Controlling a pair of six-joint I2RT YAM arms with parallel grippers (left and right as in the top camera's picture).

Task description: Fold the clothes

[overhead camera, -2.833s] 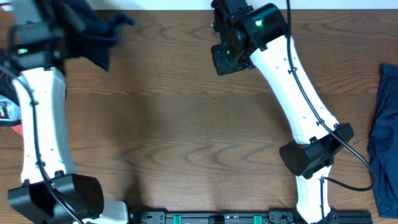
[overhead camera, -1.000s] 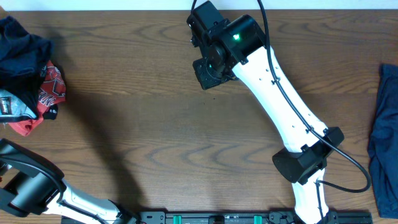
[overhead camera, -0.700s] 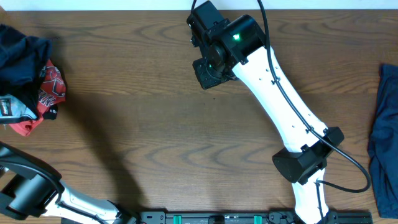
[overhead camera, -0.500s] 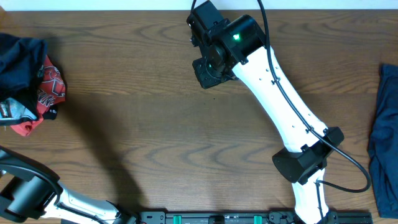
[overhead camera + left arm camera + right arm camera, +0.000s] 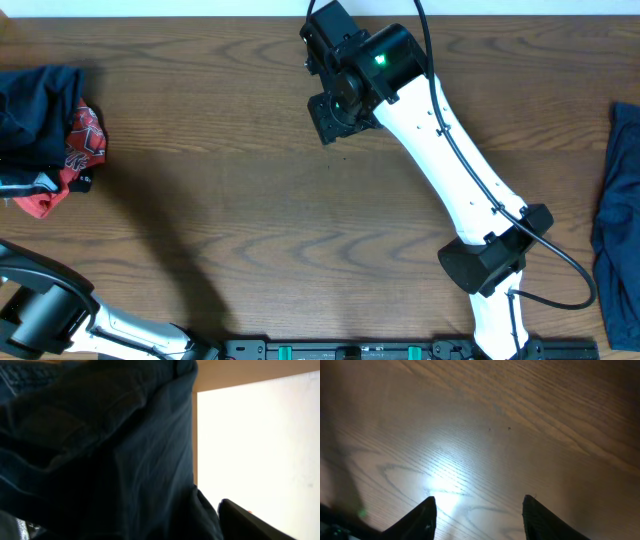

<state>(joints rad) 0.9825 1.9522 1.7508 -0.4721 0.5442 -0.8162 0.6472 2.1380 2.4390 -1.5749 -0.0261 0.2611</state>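
Clothes lie in two places on the table [image 5: 250,200]. One dark navy heap [image 5: 30,95] sits at the left edge near the far corner, touching a red garment [image 5: 85,135], and another navy piece [image 5: 615,230] lies along the right edge. The right gripper [image 5: 477,510] hangs over bare wood near the middle of the far edge, its jaws apart and holding nothing. Navy cloth [image 5: 100,450] fills the left part of the left wrist view. Only one dark fingertip [image 5: 247,521] of the left gripper shows, so I cannot tell how its jaws stand.

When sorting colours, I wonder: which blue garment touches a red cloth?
The blue garment at the left edge: a red cloth lies against it. The blue garment at the right edge lies alone.
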